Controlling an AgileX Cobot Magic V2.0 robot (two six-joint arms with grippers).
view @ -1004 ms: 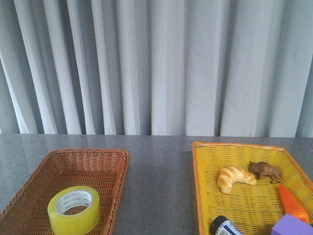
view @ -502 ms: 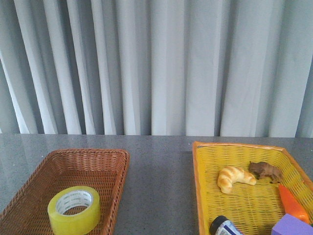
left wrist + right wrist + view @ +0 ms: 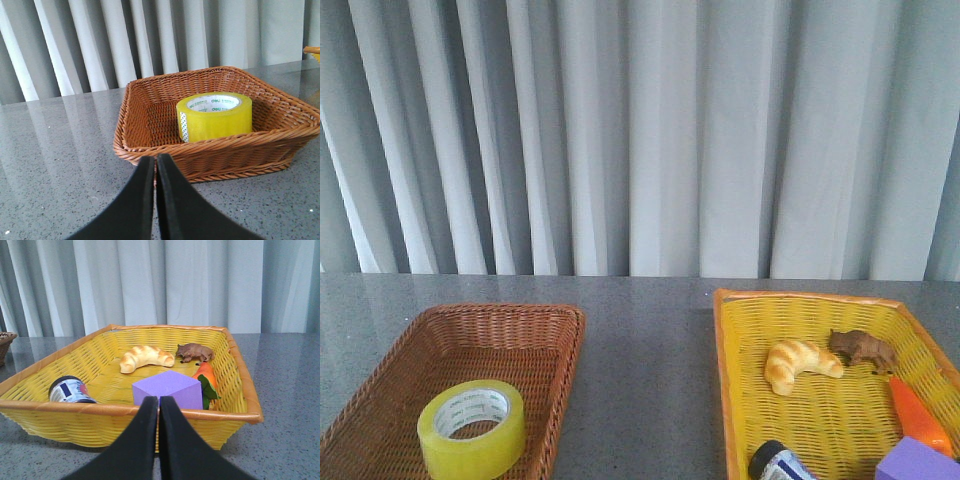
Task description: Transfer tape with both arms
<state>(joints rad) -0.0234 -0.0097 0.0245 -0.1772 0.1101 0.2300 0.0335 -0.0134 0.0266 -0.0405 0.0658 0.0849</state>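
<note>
Tape: the yellow roll (image 3: 471,428) lies flat on its side in my brown wicker basket (image 3: 545,330), on the left of the grey surface (image 3: 645,370), white core facing up, in the basket's near part.
Tape, seen from my left wrist: the roll (image 3: 214,116) sits inside the basket (image 3: 150,145), apart from the rim.
Left fingers: my left fingers (image 3: 154,172) are pressed together, no gap between them, holding nothing, hovering over the surface just outside the brown basket.
Right fingers: my right fingers (image 3: 158,412) are also closed tip to tip and hold nothing, poised just outside the wall of the yellow basket (image 3: 60,407).
Yellow basket: on the right of the surface, well apart from the brown one.
Inside it: a croissant (image 3: 146,357) and a small brown animal figure (image 3: 194,352) toward the far end; a carrot (image 3: 205,377) beside a purple block (image 3: 170,389); a dark jar (image 3: 70,390) lying on its side.
Backdrop: pale grey curtain (image 3: 640,130) along the far edge.
</note>
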